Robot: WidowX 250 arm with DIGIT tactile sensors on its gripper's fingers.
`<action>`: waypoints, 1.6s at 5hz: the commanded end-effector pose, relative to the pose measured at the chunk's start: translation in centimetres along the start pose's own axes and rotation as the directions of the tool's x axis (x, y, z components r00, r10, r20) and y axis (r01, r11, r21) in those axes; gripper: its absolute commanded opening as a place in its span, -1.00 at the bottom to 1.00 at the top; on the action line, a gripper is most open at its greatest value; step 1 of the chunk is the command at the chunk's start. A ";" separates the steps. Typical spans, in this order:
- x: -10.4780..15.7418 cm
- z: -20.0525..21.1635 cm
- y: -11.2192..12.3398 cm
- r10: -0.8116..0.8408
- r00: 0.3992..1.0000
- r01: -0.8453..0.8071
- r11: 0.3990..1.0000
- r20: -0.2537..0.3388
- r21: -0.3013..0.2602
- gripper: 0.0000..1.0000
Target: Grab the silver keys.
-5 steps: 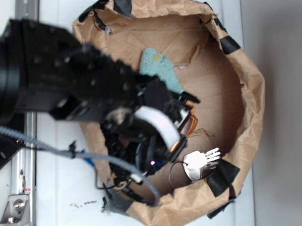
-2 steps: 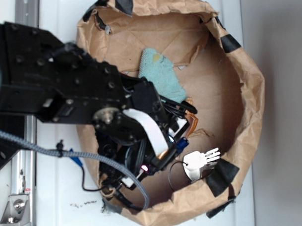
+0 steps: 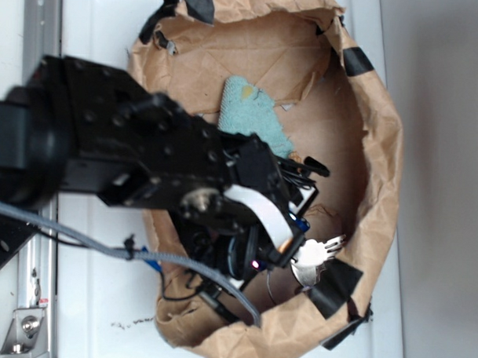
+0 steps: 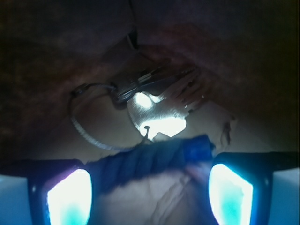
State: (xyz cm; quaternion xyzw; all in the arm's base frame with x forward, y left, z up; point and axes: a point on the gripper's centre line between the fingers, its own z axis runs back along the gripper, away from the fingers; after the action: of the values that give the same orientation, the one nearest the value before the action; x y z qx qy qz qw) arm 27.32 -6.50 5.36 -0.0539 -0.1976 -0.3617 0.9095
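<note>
Since a second ago the black robot fingers (image 3: 296, 240), spread wide and grasping nothing, have advanced toward the shiny silver keys (image 3: 313, 254) lying near the crumpled brown paper bag's (image 3: 381, 152) right wall, but are still short of them.

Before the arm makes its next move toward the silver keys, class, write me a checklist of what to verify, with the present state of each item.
1. Silver keys in sight: ok, they show in both views, lying by the wall of the paper basket.
2. Hand open: ok, the two fingers stand wide apart in the wrist view.
3. Keys lined up between the fingers: ok, they lie just ahead, roughly centred.
4. Path clear: not ok, a blue object crosses between the fingers in front of the keys.
5. Cord loop free of snags: ok, it lies loose beside the keys.
6. Teal cloth out of the way: ok, it lies well apart from the keys.
</note>
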 end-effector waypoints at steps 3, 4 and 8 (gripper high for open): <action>2.3 0.1 -2.9 -0.160 0.986 0.163 0.983 0.047 -0.086 1.00; 2.1 -1.4 -3.4 -0.222 0.974 0.224 0.970 0.040 -0.091 1.00; 2.3 -2.2 -3.7 -0.310 0.950 0.313 0.942 0.042 -0.124 1.00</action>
State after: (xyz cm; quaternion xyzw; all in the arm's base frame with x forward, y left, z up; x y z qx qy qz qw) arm 28.43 -9.45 3.52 -0.0837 -0.1863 -0.4927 0.8459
